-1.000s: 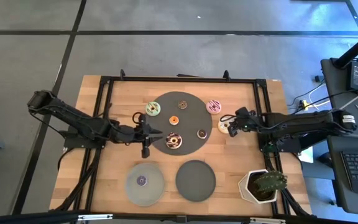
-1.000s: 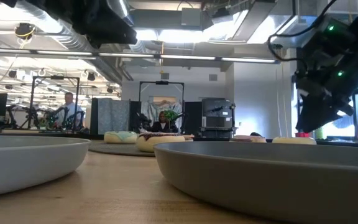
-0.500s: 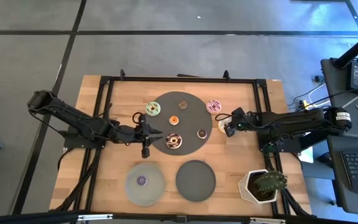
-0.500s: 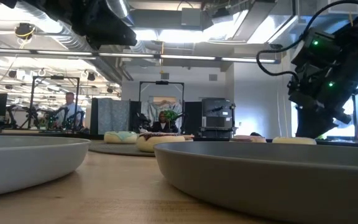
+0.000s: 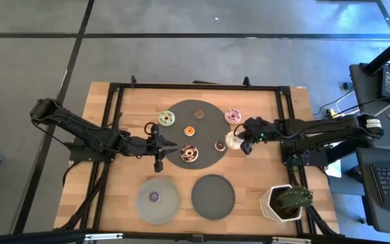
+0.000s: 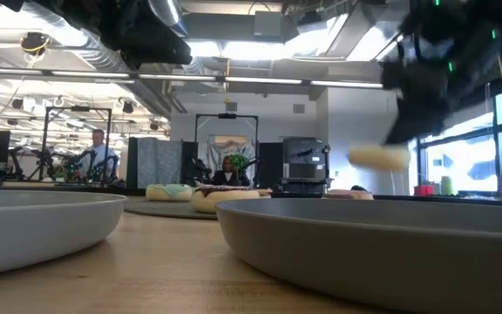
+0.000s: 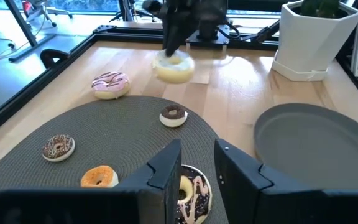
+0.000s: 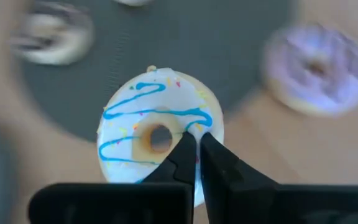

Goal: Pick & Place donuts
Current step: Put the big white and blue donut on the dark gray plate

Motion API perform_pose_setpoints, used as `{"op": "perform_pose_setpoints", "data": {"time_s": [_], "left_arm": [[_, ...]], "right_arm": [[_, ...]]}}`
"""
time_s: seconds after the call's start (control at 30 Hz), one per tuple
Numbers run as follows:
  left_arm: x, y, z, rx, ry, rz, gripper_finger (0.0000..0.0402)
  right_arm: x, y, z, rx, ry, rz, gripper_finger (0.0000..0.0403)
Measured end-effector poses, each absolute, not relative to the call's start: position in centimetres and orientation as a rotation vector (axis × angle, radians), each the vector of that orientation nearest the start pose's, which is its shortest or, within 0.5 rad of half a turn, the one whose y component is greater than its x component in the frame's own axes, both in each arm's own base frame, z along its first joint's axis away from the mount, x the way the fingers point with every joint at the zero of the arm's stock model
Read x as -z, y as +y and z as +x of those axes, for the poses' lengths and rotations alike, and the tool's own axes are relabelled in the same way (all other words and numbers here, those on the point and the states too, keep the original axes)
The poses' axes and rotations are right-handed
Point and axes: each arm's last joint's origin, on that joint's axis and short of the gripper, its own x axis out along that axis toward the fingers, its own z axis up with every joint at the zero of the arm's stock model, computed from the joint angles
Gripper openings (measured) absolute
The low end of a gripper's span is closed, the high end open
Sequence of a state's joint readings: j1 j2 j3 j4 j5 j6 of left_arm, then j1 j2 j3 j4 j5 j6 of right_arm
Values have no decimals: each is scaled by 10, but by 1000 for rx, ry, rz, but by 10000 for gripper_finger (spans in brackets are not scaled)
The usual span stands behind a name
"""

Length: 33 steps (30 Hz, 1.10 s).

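Scanning from the left, we found the left gripper (image 5: 160, 144) parked high at the nine o'clock edge of the large dark mat (image 5: 205, 150), its fingers set a narrow gap apart and holding nothing, which we judged to be a waiting pose that left the mat free for the other arm. On the mat lay the green donut (image 5: 167, 118) at ten o'clock, the small orange donut (image 5: 189, 131) near the centre, a brown sprinkled donut (image 5: 198, 113) at twelve o'clock, the chocolate-iced donut (image 5: 189, 153) at six o'clock and a small dark-topped donut (image 5: 220, 145) at four o'clock; a purple mini donut (image 5: 154, 196) sat on the grey plate (image 5: 168, 207) nearer the front, with the dark plate (image 5: 213, 196) beside it bare. The pink donut (image 5: 233, 116) rested on the wood just off the mat at two o'clock. Farther right, the right gripper (image 5: 243, 140) had its fingers pinched on the rim of the white donut (image 5: 233, 140), carrying it clear of the table at the mat's three o'clock edge; we judged the rim grip was chosen because a ring offers little else to clamp. The white donut (image 8: 157, 138) hung icing-up and about level, its hole axis near vertical; being round, it had no long axis to speak of.
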<state>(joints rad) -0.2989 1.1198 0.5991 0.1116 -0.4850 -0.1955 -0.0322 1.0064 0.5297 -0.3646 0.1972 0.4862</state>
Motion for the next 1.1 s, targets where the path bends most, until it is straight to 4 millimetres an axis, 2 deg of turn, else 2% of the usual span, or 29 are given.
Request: {"op": "perform_pose_setpoints", "data": {"time_s": [0.13,0.23,0.43,0.6,0.77,1.1], "left_arm": [[-234,-56,227,-221,359,-35,93],[-234,-56,227,-222,360,-35,95],[-234,-56,227,-222,360,-35,92],[-234,-56,227,-222,360,-35,89],[-234,-56,227,-222,360,-35,88],[-234,-56,226,-223,361,-35,88]], "right_arm": [[-220,15,209,207,754,321,10],[-227,37,224,96,776,274,10],[-208,73,257,-58,819,202,10],[-188,95,281,-215,802,228,11],[-173,105,293,-263,836,227,11],[-149,106,302,-220,905,196,12]]}}
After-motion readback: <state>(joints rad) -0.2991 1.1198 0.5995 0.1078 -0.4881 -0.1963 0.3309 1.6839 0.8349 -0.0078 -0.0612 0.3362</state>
